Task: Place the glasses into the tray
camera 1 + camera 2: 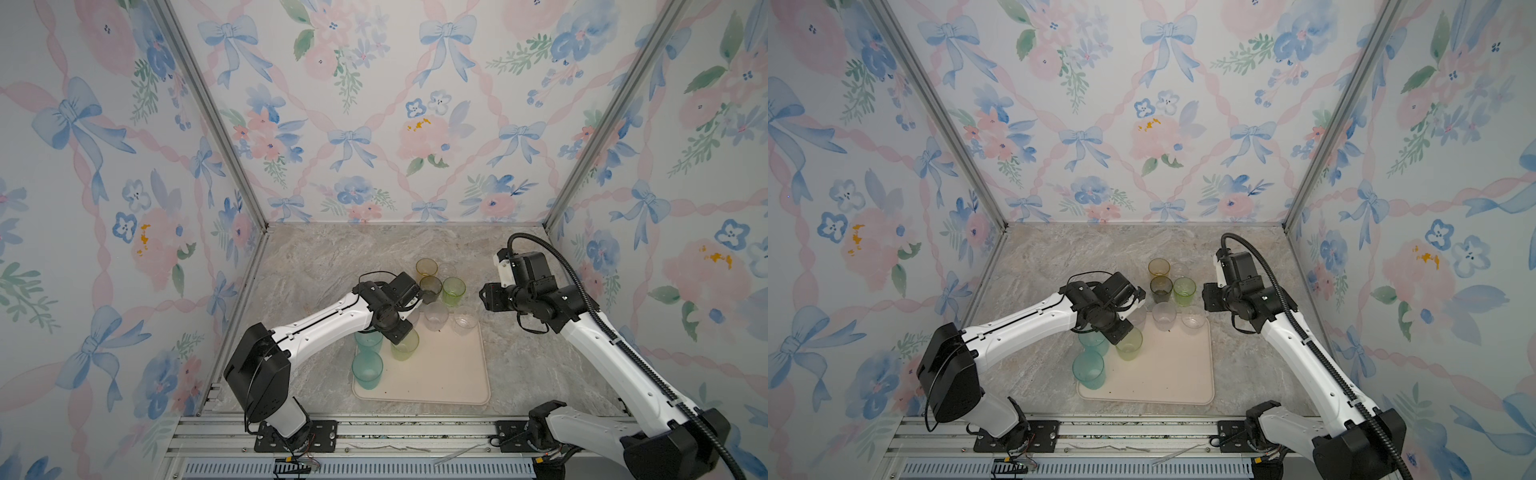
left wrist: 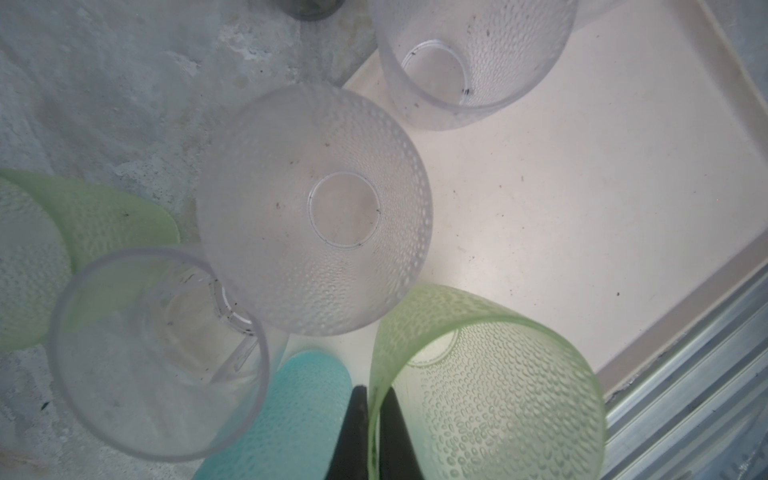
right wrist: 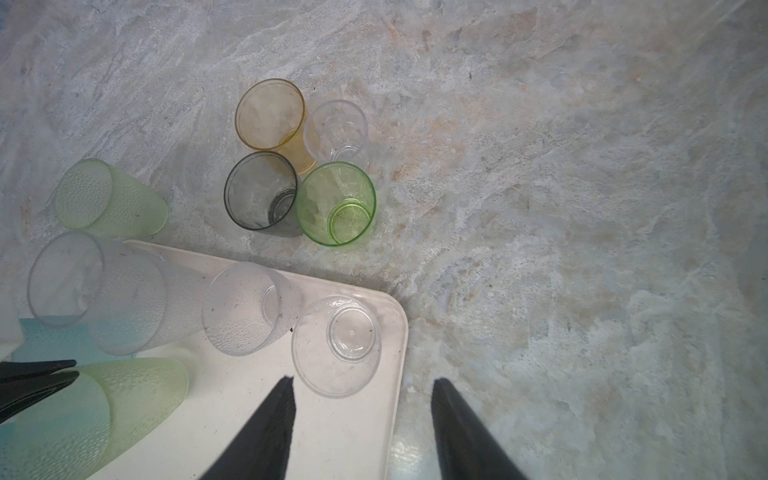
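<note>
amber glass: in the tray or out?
Out. The amber glass stands upright on the marble tabletop beyond the far edge of the tray, next to the smoky grey glass and bright green glass.

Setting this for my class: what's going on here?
The left gripper is pinching the rim of a pale green tumbler over the tray. Two teal tumblers stand at its left edge, clear ones at its far edge. The right gripper hovers open and empty. Amber, grey and bright green tumblers wait on the table.
</note>
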